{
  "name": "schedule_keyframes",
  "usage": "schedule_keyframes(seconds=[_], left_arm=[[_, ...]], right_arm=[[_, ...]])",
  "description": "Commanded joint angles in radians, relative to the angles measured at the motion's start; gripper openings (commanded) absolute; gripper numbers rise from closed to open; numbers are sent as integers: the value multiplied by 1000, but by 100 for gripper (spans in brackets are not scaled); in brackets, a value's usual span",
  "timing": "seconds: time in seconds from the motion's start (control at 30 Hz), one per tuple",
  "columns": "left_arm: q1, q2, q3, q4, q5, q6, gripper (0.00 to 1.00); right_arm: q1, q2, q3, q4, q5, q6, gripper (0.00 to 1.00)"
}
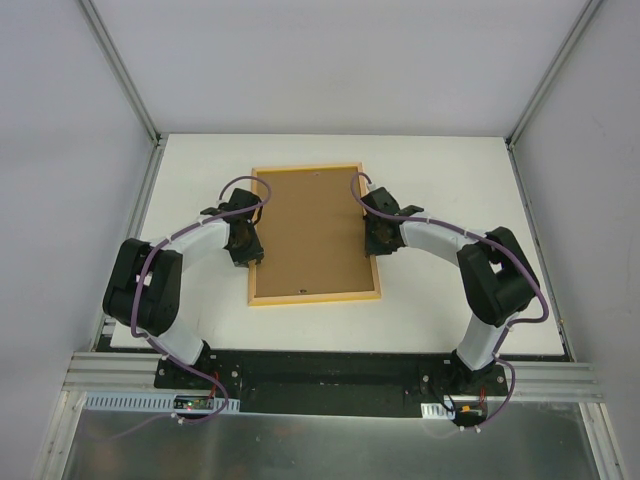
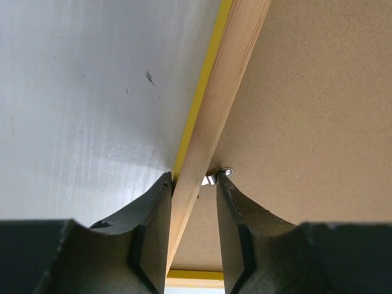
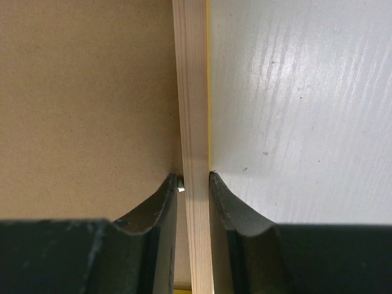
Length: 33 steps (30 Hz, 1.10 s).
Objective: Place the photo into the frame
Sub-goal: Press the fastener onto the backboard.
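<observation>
The frame lies face down on the white table, its light wood back up, with a brown hardboard backing panel inside it. The photo is hidden. My left gripper straddles the frame's left rail. Its outer finger touches the rail, and its inner finger presses against a small metal tab, so it is closed. My right gripper is closed around the right rail, with both fingers close against it. A yellow edge shows under each rail.
The backing panel fills the inner side of both wrist views. Bare white table lies around the frame. Metal enclosure posts stand at the table's back corners, with grey walls on either side.
</observation>
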Motion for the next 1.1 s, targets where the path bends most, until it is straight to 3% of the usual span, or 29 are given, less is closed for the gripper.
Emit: schedule_keyframes(seconds=[0.0, 0.6, 0.83, 1.07], left_arm=[[-8, 15, -9, -43, -22, 20, 20], [-8, -40, -56, -20, 78, 63, 29], [-8, -53, -67, -8, 87, 78, 37], [-8, -65, -87, -6, 87, 80, 36]], right_arm=[[-4, -5, -17, -1, -5, -12, 1], [-12, -2, -23, 7, -13, -12, 1], [-15, 2, -25, 10, -14, -14, 1], [-15, 7, -23, 12, -20, -14, 1]])
